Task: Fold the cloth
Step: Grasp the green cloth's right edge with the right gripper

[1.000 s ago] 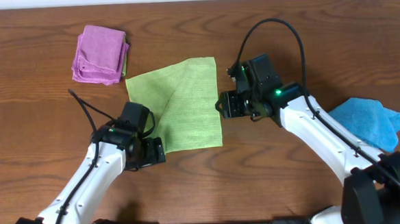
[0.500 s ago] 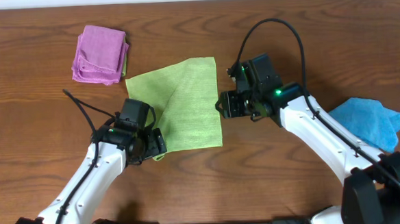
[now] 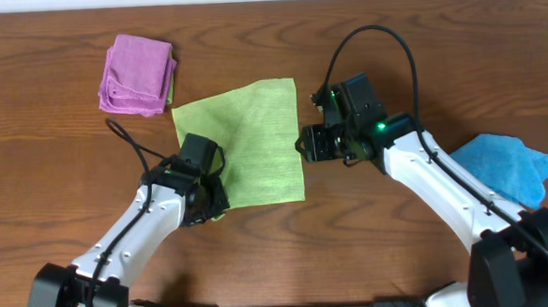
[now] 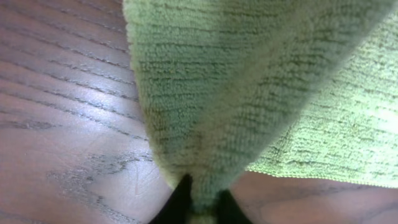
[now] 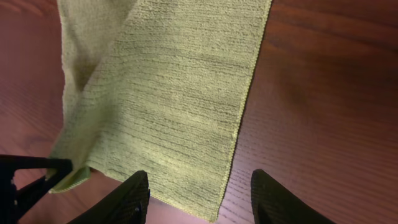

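The lime-green cloth (image 3: 250, 141) lies mostly flat on the wooden table, with a diagonal ridge across it. My left gripper (image 3: 217, 205) is shut on its near left corner. In the left wrist view the cloth (image 4: 249, 81) rises from between the two black fingertips (image 4: 179, 200), and its pinched corner is lifted off the wood. My right gripper (image 3: 304, 144) hovers at the cloth's right edge. In the right wrist view its open fingers (image 5: 132, 198) straddle the cloth's (image 5: 168, 93) right edge without touching it.
A folded purple cloth (image 3: 136, 74) lies at the back left. A bright blue cloth (image 3: 505, 165) lies crumpled at the right, beside the right arm. Bare wooden table (image 3: 59, 174) surrounds the green cloth.
My left gripper has slid forward onto the cloth's near left corner and closed on it. The right arm has not moved.
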### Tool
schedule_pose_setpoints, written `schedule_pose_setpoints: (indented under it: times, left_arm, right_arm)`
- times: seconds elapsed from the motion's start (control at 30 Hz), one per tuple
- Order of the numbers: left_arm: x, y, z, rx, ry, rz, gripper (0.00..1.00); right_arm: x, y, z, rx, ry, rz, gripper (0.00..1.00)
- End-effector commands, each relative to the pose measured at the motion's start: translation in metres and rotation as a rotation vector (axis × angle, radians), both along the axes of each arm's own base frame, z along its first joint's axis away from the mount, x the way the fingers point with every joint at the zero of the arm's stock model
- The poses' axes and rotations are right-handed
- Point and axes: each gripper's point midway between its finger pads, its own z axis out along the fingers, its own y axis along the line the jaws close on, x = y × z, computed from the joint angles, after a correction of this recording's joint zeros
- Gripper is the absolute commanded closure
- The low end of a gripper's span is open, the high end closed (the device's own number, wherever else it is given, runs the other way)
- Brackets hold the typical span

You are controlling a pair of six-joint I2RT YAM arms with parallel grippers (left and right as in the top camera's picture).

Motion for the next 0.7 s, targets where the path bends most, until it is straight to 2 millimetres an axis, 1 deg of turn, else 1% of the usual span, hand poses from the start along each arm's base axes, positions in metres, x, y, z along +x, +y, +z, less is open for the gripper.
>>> schedule_pose_setpoints:
  times: [0.0,0.17,0.3,0.33,0.43,0.47,0.53,0.57,0.6,0.63,0.67]
  left_arm:
    - [-0.001,0.000,0.003,0.010,-0.001,-0.051,0.94]
    - [-0.004,0.008,0.018,0.073,0.014,-0.174,0.94]
    - [-0.001,0.019,0.034,0.155,0.016,-0.256,0.94]
    - [0.001,0.020,0.038,0.164,0.013,-0.279,0.94]
    - [0.001,0.020,0.042,0.171,0.014,-0.314,0.94]
    - [0.000,0.022,0.042,0.177,0.019,-0.320,0.87]
    - [-0.002,0.026,0.042,0.201,0.030,-0.320,0.55]
    - [-0.003,0.028,0.042,0.208,0.032,-0.319,0.52]
    - [-0.004,0.030,0.042,0.218,0.036,-0.318,0.41]
    - [-0.004,0.030,0.042,0.221,0.039,-0.318,0.32]
    - [-0.005,0.030,0.042,0.222,0.042,-0.319,0.28]
  right_arm:
    - [0.004,-0.005,0.006,-0.027,-0.032,0.013,0.47]
    - [-0.010,-0.014,-0.004,-0.093,0.016,0.031,0.47]
    - [-0.022,-0.011,-0.008,-0.111,0.051,0.056,0.44]
    - [-0.027,-0.010,-0.009,-0.115,0.062,0.065,0.43]
    - [-0.037,-0.007,-0.012,-0.125,0.090,0.085,0.41]
    - [-0.041,-0.005,-0.013,-0.127,0.104,0.091,0.39]
    - [-0.050,-0.004,-0.016,-0.129,0.142,0.084,0.37]
    - [-0.053,-0.003,-0.017,-0.128,0.155,0.079,0.37]
    - [-0.057,-0.003,-0.019,-0.126,0.172,0.071,0.36]
    - [-0.059,-0.003,-0.022,-0.123,0.186,0.062,0.36]
    - [-0.062,-0.002,-0.024,-0.118,0.201,0.052,0.36]
